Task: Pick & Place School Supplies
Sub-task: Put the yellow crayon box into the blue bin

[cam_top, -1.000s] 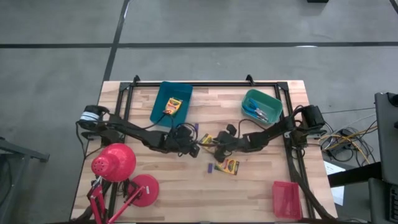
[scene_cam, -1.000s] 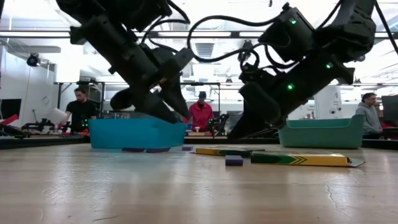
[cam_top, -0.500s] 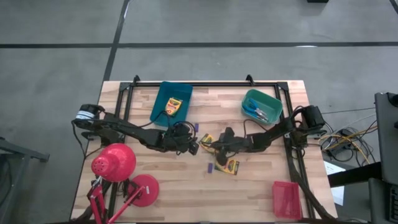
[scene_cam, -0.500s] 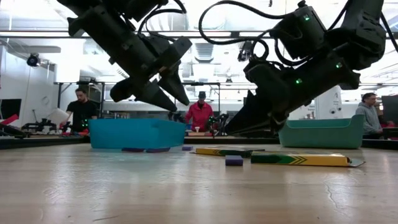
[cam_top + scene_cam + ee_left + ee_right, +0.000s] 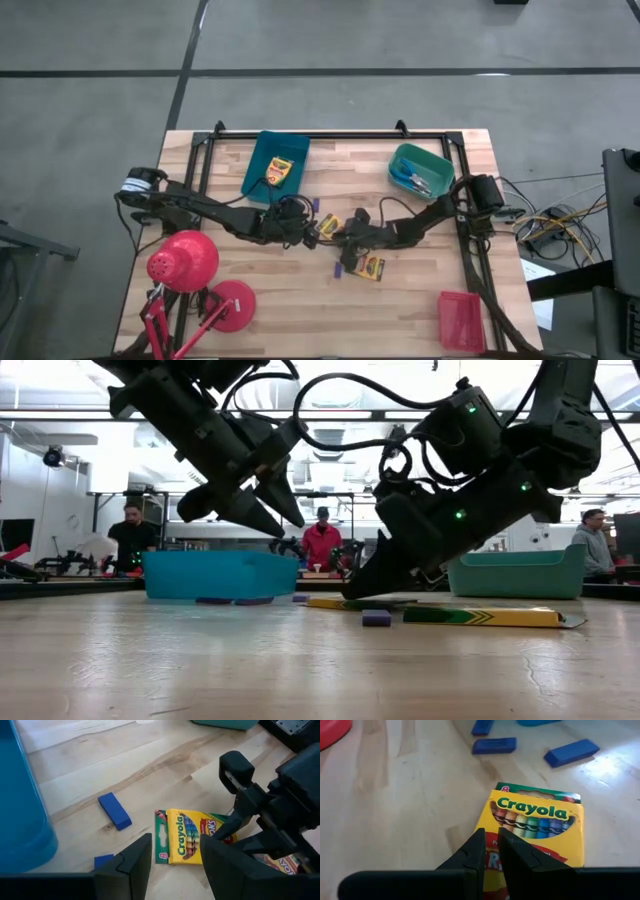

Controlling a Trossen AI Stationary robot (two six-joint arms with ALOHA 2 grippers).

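Crayon boxes are spread mid-table: one (image 5: 535, 827), printed "Crayola" with an "8" on its green flap, lies flat just under the right gripper (image 5: 489, 851), whose fingers are almost closed on nothing. A second box (image 5: 369, 267) lies just beside it, and a third (image 5: 277, 171) is seen inside the blue tray (image 5: 258, 160). Small blue-purple sticks (image 5: 494, 745) are scattered nearby. The left gripper (image 5: 170, 855) is held narrowly open and empty above the table.
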